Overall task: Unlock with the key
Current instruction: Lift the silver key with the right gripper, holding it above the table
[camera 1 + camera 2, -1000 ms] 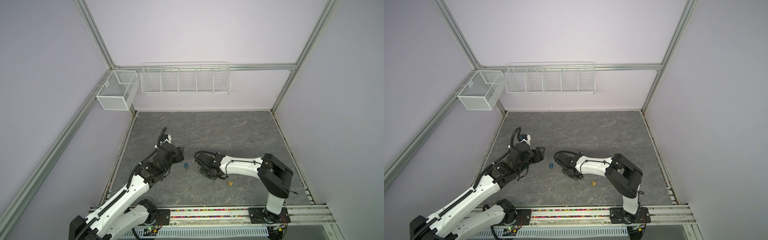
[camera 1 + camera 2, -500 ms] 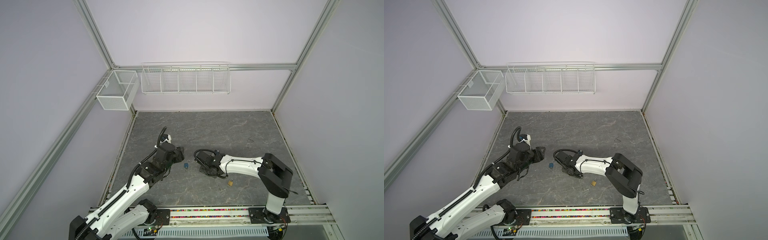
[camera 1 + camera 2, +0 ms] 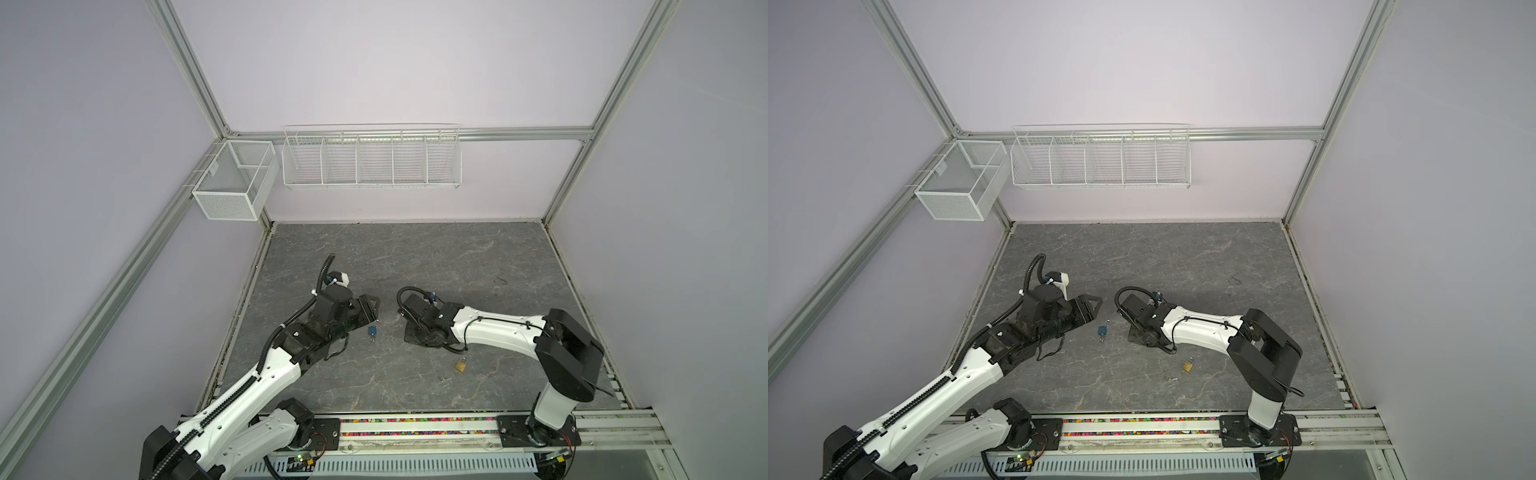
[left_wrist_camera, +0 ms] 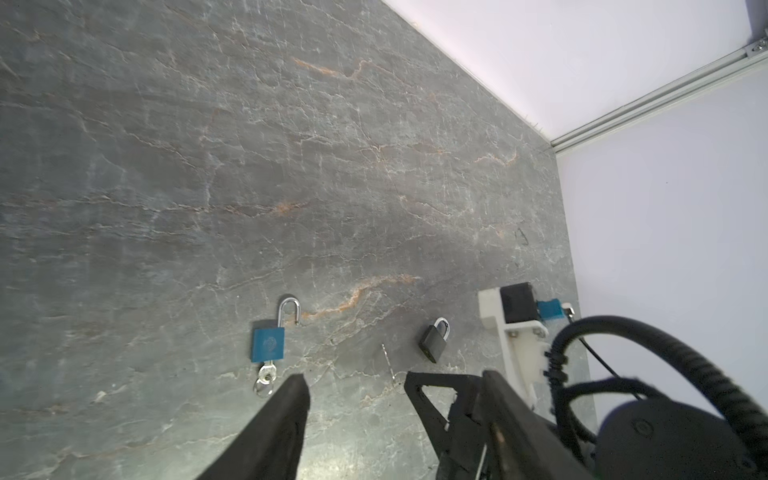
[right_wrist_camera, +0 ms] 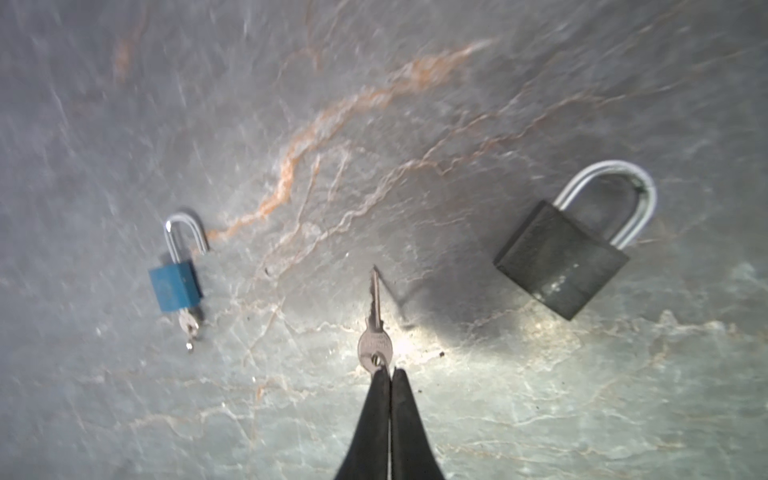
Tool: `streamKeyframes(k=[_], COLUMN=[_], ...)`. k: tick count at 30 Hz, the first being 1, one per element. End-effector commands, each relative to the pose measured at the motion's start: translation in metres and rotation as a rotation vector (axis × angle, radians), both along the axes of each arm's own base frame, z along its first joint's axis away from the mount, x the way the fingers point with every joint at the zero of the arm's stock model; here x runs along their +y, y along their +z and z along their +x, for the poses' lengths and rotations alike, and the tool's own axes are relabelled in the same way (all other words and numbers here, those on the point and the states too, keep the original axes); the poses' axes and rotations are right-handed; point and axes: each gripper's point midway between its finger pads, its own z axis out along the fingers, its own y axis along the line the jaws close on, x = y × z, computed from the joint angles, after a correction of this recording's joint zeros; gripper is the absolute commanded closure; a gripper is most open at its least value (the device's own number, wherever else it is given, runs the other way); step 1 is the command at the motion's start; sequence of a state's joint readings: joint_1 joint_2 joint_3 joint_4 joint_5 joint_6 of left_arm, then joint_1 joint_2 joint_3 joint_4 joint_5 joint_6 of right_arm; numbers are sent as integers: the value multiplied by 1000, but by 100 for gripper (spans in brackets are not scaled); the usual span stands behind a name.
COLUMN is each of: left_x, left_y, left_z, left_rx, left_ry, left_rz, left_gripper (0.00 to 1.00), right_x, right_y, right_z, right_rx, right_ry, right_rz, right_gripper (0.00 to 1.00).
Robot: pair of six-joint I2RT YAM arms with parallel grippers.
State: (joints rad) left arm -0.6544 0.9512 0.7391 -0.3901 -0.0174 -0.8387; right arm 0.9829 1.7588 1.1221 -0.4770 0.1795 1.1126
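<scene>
1. State: your right tool [image 5: 390, 376] is clenched on the key [image 5: 375, 332], catching only the rim of its bow. The key hangs just beside the black padlock [image 5: 557, 257], with its shadow on the worktop [image 5: 415, 124]. Your left tool [image 4: 354, 378] stands released and holds nothing, on the key's far side from the black padlock.
2. Risk: the key swivels or drops. Cause: so thin a pinch probably cannot resist twist once the blade meets metal.
3. Risk: the black padlock skates away. Cause: it lies flat and loose with its shackle shut, and nothing braces it. Pushing the blade at it likely shoves the body along.
4. Risk: the blade misses the keyway. Cause: it runs alongside the black padlock's body, not toward its base. The keyway itself is not visible, so you aim blind.
5. Risk: you try the wrong lock.
   - The blue padlock [image 5: 176, 286], beyond the key from the black padlock, already stands open with a second key [image 5: 189, 326] in it.
   - A brass padlock [image 3: 460, 365] lies well apart from the black padlock.
   - Which lock this key fits cannot be told.
6. Risk: the tools collide. Cause: both crowd the black padlock if the left comes in to brace it.
</scene>
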Motion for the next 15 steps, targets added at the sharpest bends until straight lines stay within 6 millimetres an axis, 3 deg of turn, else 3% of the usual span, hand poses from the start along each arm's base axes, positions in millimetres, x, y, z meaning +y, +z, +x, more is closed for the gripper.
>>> streamKeyframes(k=[1,11,15], left_x=[-2,1,5], left_y=[-4,-17,-19], left_z=[-3,-3,-2], left_rx=[33,59,62], left_ry=[8,42,68], left_rz=[-38,-55,-51], left_gripper=[35,35,35], right_x=[3,-8,5], right_y=[-8,-13,-12], right_z=[-8,-15,-16], right_rx=[33,36,27], right_ry=[128,295,371], right_rz=[-37,-231,-259], right_gripper=[94,94,94])
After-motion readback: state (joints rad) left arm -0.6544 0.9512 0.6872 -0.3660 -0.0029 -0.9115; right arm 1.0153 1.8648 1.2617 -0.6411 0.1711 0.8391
